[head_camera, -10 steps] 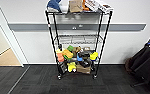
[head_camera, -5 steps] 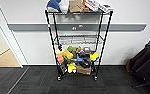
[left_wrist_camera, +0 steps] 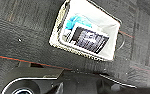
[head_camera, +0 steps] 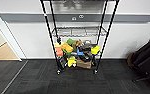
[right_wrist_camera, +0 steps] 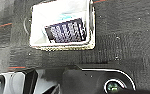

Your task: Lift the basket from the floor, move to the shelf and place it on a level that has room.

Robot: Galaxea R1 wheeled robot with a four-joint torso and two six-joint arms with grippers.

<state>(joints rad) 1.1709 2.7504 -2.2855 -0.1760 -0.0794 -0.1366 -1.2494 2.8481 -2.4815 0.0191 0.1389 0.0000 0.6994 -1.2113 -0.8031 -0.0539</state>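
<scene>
Grippers first: from either wrist camera I cannot tell whether they are open or closed, or whether they hold anything. What I do see from both wrists is the basket [left_wrist_camera: 86, 32] below me on the floor [left_wrist_camera: 21, 37], a small cream-white rectangle with woven sides and a white rim, sitting on dark grey carpet tiles. Inside it lies a flat dark item with pale markings [left_wrist_camera: 89, 40] and something light blue beneath it. A thin dark handle loop curves off one short end. Nothing touches the basket; it rests flat and apart from my arms.

From the head camera I face the shelf [head_camera: 77, 37], a tall black wire rack standing against a white wall. Its lower tiers are crowded with colourful toys [head_camera: 76, 53], and a wire tier [head_camera: 78, 32] above them looks bare.

I judge the lift has not yet happened: the basket is on the carpet. The next move, as I read it, calls for bringing the arms down to either side of the basket and getting an even hold so it rises level, contents undisturbed.
</scene>
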